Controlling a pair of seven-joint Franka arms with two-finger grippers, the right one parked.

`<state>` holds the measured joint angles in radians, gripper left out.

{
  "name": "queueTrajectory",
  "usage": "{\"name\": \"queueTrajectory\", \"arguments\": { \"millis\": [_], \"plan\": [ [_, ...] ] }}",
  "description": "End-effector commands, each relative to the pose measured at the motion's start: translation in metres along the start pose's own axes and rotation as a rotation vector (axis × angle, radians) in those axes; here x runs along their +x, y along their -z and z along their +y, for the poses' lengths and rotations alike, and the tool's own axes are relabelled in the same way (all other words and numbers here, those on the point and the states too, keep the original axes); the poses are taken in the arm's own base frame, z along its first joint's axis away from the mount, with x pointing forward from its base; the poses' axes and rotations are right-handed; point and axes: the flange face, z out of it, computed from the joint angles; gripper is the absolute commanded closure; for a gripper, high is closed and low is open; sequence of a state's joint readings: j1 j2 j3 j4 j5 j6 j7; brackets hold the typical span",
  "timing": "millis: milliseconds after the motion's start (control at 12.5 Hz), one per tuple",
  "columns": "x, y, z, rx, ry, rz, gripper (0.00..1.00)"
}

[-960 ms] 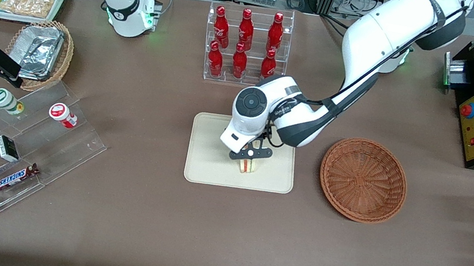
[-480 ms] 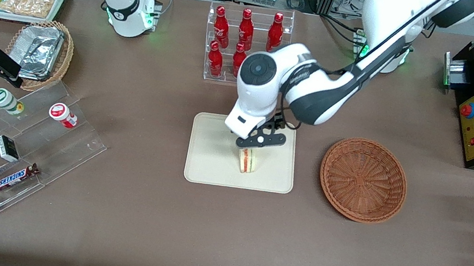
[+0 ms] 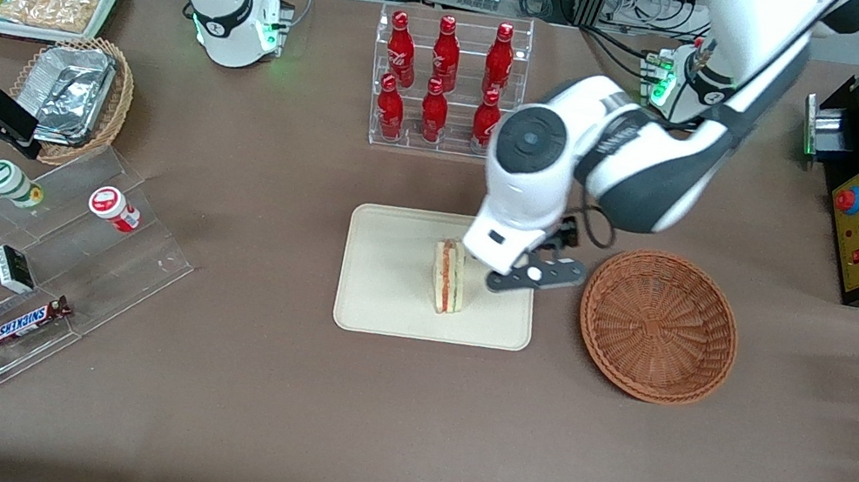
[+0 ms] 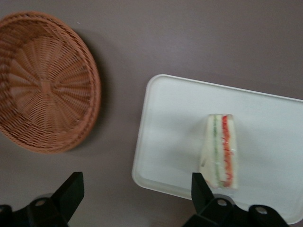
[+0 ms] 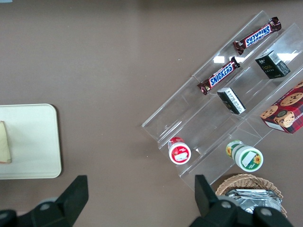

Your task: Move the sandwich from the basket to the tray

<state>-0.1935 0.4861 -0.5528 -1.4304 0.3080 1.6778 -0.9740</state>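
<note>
Sandwich: stands on its edge on the tray, filling stripes facing up, nothing holding it.
Hand: fingers spread wide and carrying nothing; it hangs above the tray's edge on the basket side, clear of the sandwich.
Step in hand: judged from how things lie, the placing is done and this is the retreat after release.
Next move: likely only a lift away from the worktop; it calls for keeping the spread fingers off the wedge, which looks easy to tip.
Tray: holds the sandwich alone, near its middle and toward the basket side.
Basket: beside the tray toward the working arm's end, with nothing in it; bare weave shows in the wrist view.
Worktop: brown, carries tray and basket side by side, apart.
</note>
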Motion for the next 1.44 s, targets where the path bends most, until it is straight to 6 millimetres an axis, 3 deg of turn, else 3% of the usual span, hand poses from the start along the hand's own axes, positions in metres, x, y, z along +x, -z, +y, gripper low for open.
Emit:
{"name": "queueTrajectory", "arguments": {
  "millis": [0, 160, 640, 800, 880, 960, 1360],
  "plan": [
    [0.011, 0.012, -0.046, 0.023, -0.101, -0.059, 0.00],
    [0.031, 0.013, -0.071, 0.014, -0.093, -0.064, 0.00],
    [0.063, 0.025, -0.135, 0.018, -0.056, -0.058, 0.00],
    [0.063, 0.031, -0.166, 0.040, -0.071, -0.058, 0.00],
    [0.049, 0.038, -0.175, 0.047, -0.120, -0.071, 0.00],
    [0.049, 0.043, -0.201, 0.026, -0.127, -0.092, 0.00],
    [0.032, 0.080, -0.283, 0.000, -0.247, -0.181, 0.00]
  ]
}}
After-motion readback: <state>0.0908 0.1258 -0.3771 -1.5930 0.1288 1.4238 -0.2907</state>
